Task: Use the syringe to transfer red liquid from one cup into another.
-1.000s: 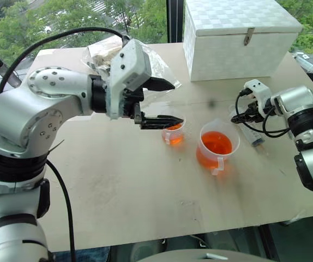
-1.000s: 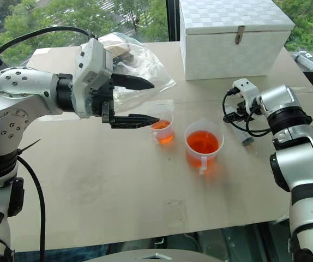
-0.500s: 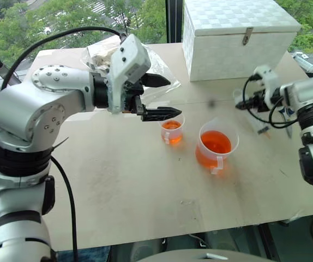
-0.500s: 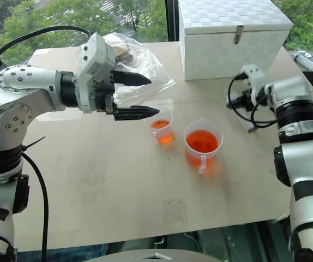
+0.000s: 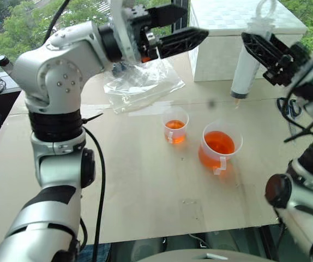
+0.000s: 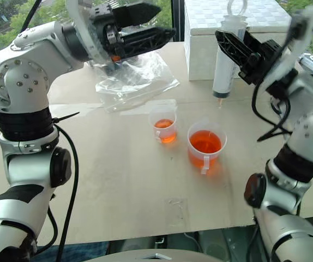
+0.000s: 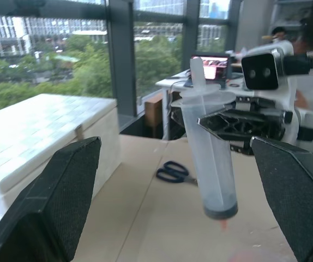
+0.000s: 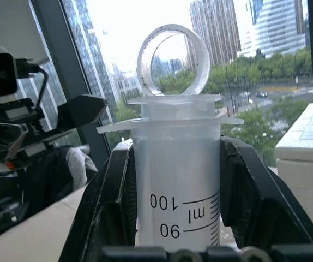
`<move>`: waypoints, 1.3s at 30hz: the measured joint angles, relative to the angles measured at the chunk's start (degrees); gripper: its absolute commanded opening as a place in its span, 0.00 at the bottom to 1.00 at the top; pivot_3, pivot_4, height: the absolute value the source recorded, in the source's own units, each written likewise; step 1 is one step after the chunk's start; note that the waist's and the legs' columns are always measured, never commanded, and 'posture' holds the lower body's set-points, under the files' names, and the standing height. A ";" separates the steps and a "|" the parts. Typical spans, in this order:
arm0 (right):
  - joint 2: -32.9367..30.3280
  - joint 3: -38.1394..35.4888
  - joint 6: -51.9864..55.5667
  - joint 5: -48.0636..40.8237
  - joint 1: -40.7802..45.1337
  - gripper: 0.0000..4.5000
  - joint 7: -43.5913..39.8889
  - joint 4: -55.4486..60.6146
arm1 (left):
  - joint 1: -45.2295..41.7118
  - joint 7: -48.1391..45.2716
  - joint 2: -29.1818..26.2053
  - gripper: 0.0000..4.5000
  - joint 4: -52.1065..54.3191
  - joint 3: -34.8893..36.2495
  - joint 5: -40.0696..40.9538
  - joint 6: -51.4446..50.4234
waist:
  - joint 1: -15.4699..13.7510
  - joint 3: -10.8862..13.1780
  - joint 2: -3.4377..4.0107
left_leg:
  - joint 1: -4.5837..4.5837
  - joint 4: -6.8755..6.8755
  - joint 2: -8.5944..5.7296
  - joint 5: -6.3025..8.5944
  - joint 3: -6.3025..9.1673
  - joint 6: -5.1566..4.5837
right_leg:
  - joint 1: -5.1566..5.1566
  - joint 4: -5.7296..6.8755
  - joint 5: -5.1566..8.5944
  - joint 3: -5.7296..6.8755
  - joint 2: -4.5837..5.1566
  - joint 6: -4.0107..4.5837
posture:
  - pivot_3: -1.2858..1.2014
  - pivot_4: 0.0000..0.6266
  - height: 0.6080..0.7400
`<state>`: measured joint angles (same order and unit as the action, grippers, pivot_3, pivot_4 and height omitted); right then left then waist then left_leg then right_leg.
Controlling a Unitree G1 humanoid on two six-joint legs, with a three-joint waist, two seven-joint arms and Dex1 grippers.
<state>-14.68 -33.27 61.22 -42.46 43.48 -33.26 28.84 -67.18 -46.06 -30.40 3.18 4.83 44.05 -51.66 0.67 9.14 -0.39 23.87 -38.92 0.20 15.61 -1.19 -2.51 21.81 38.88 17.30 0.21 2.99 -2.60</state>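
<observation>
My left gripper [image 5: 181, 26] hangs wide open, empty, raised over the plastic bag [image 5: 140, 82]. On the table the small cup [image 5: 174, 125] stands just beside the beaker [image 5: 220, 147], both holding red liquid [image 5: 218, 143]. My right gripper [image 6: 242, 48] is clenched on the syringe [image 5: 247, 60], upright, tip down, high above the beaker. If I lower it crooked, the tip could catch the rim and tip the beaker.

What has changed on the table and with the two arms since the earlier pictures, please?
The right pincer shut on the syringe that lay beside the beaker and raised it upright, tip down. The left pincer, open and empty, rose from beside the smaller cup. The smaller cup, the beaker, the white box and the plastic bag stayed put.
</observation>
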 measured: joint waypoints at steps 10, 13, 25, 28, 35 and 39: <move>3.75 8.35 -13.93 -3.99 -22.60 0.34 3.37 11.86 | 0.09 -0.30 3.88 1.00 0.34 -0.95 1.03 -0.33 | 0.31 -0.02 0.01 | -0.11 0.00 0.00 -0.03 -0.06 0.04 | -0.01 -0.01 0.01 -0.14 -0.24 0.00 | 0.52 0.24 1.00; 3.71 15.47 -22.46 1.90 -29.53 0.34 1.55 12.30 | 2.11 1.08 6.68 1.00 2.84 -1.83 0.97 -0.05 | 0.10 -0.04 0.00 | -0.13 -0.03 0.01 -0.03 -0.02 0.04 | -0.02 -0.03 0.01 -0.13 -0.25 -0.01 | 0.52 0.24 1.00; 3.33 25.82 -41.91 13.29 -35.33 0.34 -0.06 5.10 | 8.05 6.73 13.19 1.00 6.68 -12.48 -8.03 3.78 | 0.00 -0.04 -0.01 | -0.15 -0.19 0.00 -0.02 -0.03 0.04 | -0.04 -0.03 0.02 -0.19 -0.27 -0.01 | 0.52 0.24 1.00; 3.09 26.54 -44.28 14.58 -35.33 0.34 0.11 3.65 | 9.34 7.33 14.17 1.00 7.45 -13.33 -8.52 3.71 | 0.07 -0.04 -0.01 | -0.16 -0.19 0.02 -0.03 -0.01 0.04 | -0.04 -0.02 0.02 -0.19 -0.26 0.00 | 0.52 0.24 1.00; 2.49 28.53 -46.61 15.35 -35.32 0.34 0.71 2.46 | 11.65 8.23 14.92 0.84 7.98 -14.35 -9.63 3.58 | 0.02 -0.04 -0.01 | -0.15 -0.19 0.02 -0.03 -0.01 0.04 | -0.05 -0.03 0.02 -0.18 -0.24 0.00 | 0.52 0.24 1.00; 2.22 29.83 -46.74 15.48 -35.33 0.34 1.34 2.46 | 11.66 6.84 14.14 0.42 7.74 -14.20 -9.36 3.28 | 0.01 -0.04 -0.01 | -0.16 -0.19 0.02 -0.03 -0.01 0.04 | -0.05 -0.03 0.02 -0.18 -0.24 0.00 | 0.52 0.24 1.00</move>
<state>-12.46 -3.44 14.48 -26.98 8.15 -31.92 31.30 -55.52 -39.22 -16.25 10.93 -9.38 34.69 -48.38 0.68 9.10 -0.40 23.71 -39.12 0.22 15.58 -1.20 -2.47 21.76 38.85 17.32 0.03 2.75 -2.61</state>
